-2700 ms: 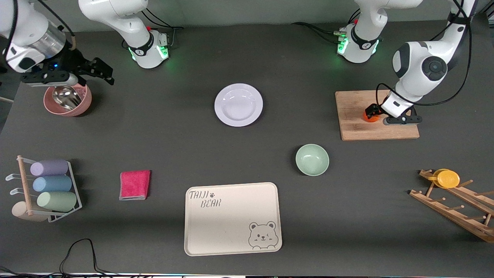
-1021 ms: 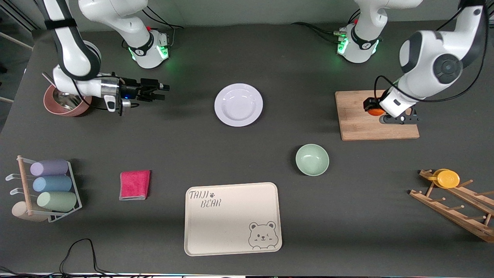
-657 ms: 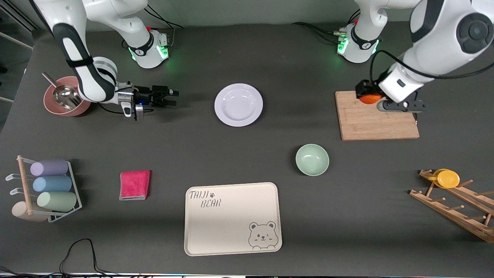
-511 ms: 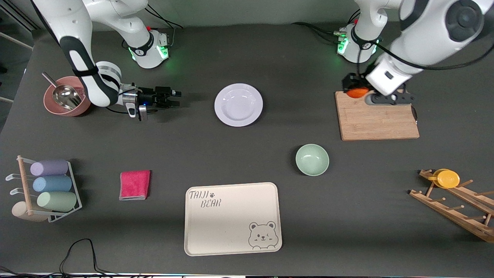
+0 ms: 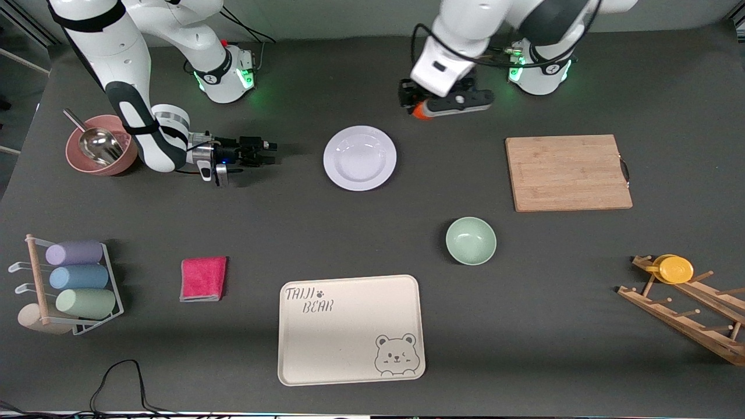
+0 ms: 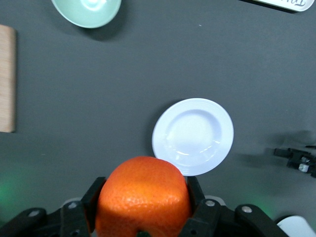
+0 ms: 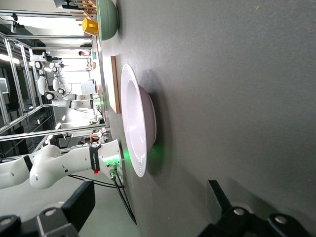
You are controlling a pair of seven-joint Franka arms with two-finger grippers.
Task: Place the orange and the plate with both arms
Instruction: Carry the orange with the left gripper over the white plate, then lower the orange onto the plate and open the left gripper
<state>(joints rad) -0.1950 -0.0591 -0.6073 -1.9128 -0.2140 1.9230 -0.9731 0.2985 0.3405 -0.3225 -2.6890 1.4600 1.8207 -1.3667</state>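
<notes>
The pale lavender-white plate (image 5: 359, 157) lies flat on the dark table near its middle. My left gripper (image 5: 416, 106) is shut on the orange (image 5: 420, 112) and holds it in the air over the table, between the plate and the left arm's base. In the left wrist view the orange (image 6: 143, 197) fills the space between the fingers, with the plate (image 6: 193, 136) below it. My right gripper (image 5: 269, 146) is open and low over the table beside the plate, toward the right arm's end, pointing at the plate. The right wrist view shows the plate (image 7: 137, 127) edge-on ahead.
A wooden cutting board (image 5: 567, 172) lies toward the left arm's end. A mint-green bowl (image 5: 471, 240) and a cream bear tray (image 5: 351, 329) lie nearer the camera. A pink bowl with a scoop (image 5: 100, 149), a red cloth (image 5: 203, 278), a cup rack (image 5: 70, 285) and a wooden rack with a yellow mug (image 5: 675, 269) stand around.
My left gripper lifted the orange off the cutting board and carried it toward the plate. My right gripper came down from the pink bowl and moved toward the plate.
</notes>
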